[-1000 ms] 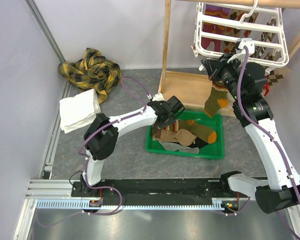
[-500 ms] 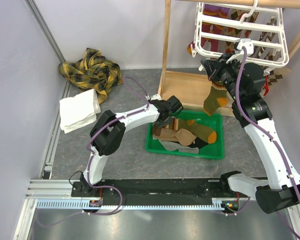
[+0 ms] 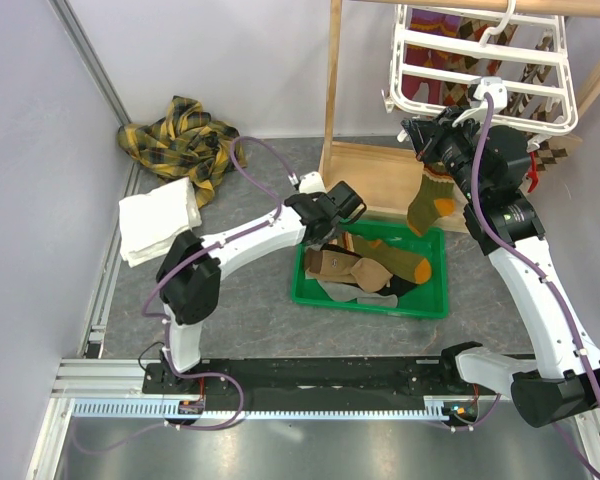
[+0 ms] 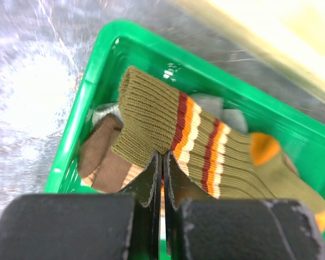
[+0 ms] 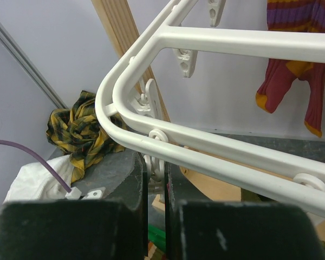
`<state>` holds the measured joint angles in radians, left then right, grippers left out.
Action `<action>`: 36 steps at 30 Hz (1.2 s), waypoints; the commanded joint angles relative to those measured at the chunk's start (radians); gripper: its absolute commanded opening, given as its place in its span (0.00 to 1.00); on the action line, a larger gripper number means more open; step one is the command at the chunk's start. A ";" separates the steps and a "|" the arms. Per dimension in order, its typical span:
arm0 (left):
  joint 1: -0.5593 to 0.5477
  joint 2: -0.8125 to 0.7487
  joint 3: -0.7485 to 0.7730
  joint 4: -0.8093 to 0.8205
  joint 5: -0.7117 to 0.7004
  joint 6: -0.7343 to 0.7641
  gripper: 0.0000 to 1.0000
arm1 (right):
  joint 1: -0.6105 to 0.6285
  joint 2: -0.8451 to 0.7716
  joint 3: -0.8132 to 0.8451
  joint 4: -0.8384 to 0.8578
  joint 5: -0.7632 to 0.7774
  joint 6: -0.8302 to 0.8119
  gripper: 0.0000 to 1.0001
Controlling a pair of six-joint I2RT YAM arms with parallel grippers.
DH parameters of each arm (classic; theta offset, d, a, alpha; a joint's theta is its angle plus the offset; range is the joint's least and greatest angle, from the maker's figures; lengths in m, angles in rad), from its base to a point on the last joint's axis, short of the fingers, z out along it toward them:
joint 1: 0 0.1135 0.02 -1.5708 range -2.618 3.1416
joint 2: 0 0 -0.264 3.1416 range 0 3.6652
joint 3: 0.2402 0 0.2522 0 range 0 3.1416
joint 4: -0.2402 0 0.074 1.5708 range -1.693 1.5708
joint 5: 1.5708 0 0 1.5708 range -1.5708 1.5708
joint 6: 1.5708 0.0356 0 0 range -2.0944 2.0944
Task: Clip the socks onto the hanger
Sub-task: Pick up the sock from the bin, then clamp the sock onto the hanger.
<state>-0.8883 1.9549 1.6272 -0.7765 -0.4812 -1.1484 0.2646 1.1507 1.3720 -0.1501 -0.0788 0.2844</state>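
Observation:
Several socks [image 3: 380,268] lie in a green bin [image 3: 375,306]. My left gripper [image 3: 327,240] reaches into the bin's left end. In the left wrist view the left gripper [image 4: 162,156] is shut on the cuff edge of an olive sock [image 4: 195,141] with red, orange and cream stripes. A brown sock [image 4: 100,160] lies beside it. The white grid hanger [image 3: 480,70] hangs at the upper right. My right gripper [image 3: 422,135] is at its lower left corner, shut on a white clip [image 5: 157,162] under the hanger's rim [image 5: 233,40]. An olive sock with an orange heel [image 3: 430,200] dangles below that corner, its top hidden. A maroon sock [image 5: 292,86] hangs further back.
The hanger hangs from a wooden frame with an upright post [image 3: 332,90] and a base board [image 3: 370,175] just behind the bin. A yellow plaid cloth [image 3: 185,145] and a folded white towel [image 3: 160,225] lie at the left, near the wall.
The left gripper has gone from open to shut on the olive striped sock's cuff, and its arm has shifted slightly over the bin's left end. The right arm has not moved.

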 commanded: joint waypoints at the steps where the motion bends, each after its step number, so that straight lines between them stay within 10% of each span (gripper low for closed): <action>1: -0.043 -0.109 0.062 0.000 -0.138 0.136 0.02 | 0.008 -0.011 0.004 -0.008 -0.029 -0.004 0.00; 13: -0.098 -0.341 0.005 0.423 -0.251 0.822 0.02 | 0.008 -0.017 0.015 -0.025 -0.019 -0.017 0.00; 21: -0.095 -0.510 -0.158 0.805 0.171 1.358 0.02 | 0.005 -0.017 0.027 -0.029 -0.024 -0.019 0.00; 36: 0.072 -0.406 -0.070 0.754 0.888 1.723 0.02 | 0.008 -0.036 0.027 -0.023 -0.084 -0.045 0.00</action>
<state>-0.8455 1.5047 1.4841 -0.0147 0.1978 0.3973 0.2646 1.1393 1.3724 -0.1513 -0.1040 0.2573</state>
